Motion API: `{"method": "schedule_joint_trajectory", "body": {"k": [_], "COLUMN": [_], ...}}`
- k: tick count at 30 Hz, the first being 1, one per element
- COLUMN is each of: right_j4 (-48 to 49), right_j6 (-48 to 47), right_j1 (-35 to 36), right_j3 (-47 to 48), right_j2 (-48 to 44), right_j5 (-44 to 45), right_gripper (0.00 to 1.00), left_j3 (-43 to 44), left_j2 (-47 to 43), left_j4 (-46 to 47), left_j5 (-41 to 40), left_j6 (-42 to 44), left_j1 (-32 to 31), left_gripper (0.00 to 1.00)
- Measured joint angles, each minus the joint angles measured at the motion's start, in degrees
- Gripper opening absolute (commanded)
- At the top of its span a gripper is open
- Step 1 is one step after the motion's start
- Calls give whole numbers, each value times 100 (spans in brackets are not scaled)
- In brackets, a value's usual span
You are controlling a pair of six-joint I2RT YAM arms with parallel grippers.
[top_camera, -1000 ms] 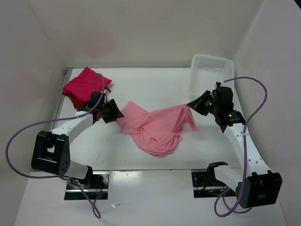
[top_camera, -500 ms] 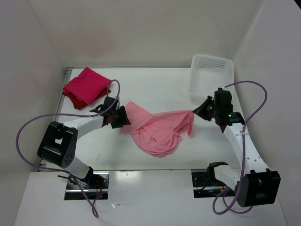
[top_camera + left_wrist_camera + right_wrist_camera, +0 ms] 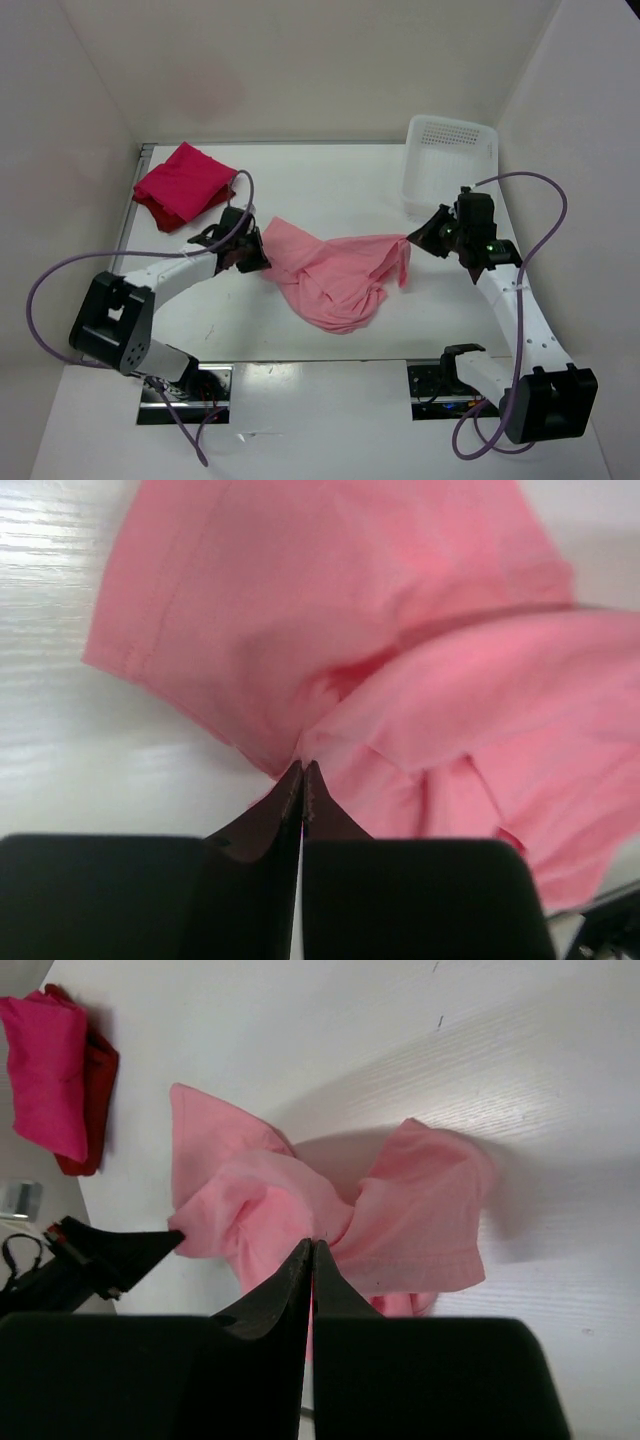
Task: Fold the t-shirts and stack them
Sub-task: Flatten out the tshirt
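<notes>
The salmon pink t-shirt (image 3: 335,275) lies crumpled mid-table, stretched between both arms. My left gripper (image 3: 262,258) is shut on its left edge; the cloth (image 3: 330,610) puckers right at the closed tips (image 3: 303,768). At the shirt's right edge my right gripper (image 3: 410,238) is also shut, with the fabric (image 3: 420,1200) gathered at its tips (image 3: 312,1245) and lifted slightly. At the back left the bright crimson t-shirt (image 3: 185,178) lies folded on the dark red t-shirt (image 3: 158,213); the right wrist view shows both, crimson (image 3: 45,1070) over dark red (image 3: 98,1090).
A white perforated basket (image 3: 450,130) stands at the back right, just behind my right arm. White walls close in the table on the left, back and right. Purple cables loop beside both arms.
My left gripper reached the pink shirt's left edge with jaws open, then shut on it. The right gripper drew its edge slightly to the right and stayed shut.
</notes>
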Motion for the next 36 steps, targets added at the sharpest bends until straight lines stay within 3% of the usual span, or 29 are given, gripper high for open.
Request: {"method": "schedule_joint_trajectory", "body": {"k": [5, 13, 23, 32, 36], "right_j4": [-83, -225, -251, -225, 101], "right_j6": [15, 116, 385, 520, 520], "right_j1": [120, 872, 1154, 1257, 1209], "right_j3": [216, 2570, 4555, 4848, 3934], "right_j2": [11, 262, 201, 149, 37], "right_j5": [-402, -1255, -2507, -2855, -2702], "right_gripper": [1, 0, 0, 0, 0], "left_j3": [1019, 3873, 6564, 7700, 7643], "left_j2": [-1034, -1818, -1698, -1506, -1307], "left_j4": [-815, -1794, -2793, -2999, -2865], "left_j5": [127, 417, -260, -553, -459], "left_j6": [37, 529, 1209, 1488, 1613], "left_j1": [201, 1921, 1886, 1860, 1858], "left_gripper": [0, 3, 4, 6, 8]}}
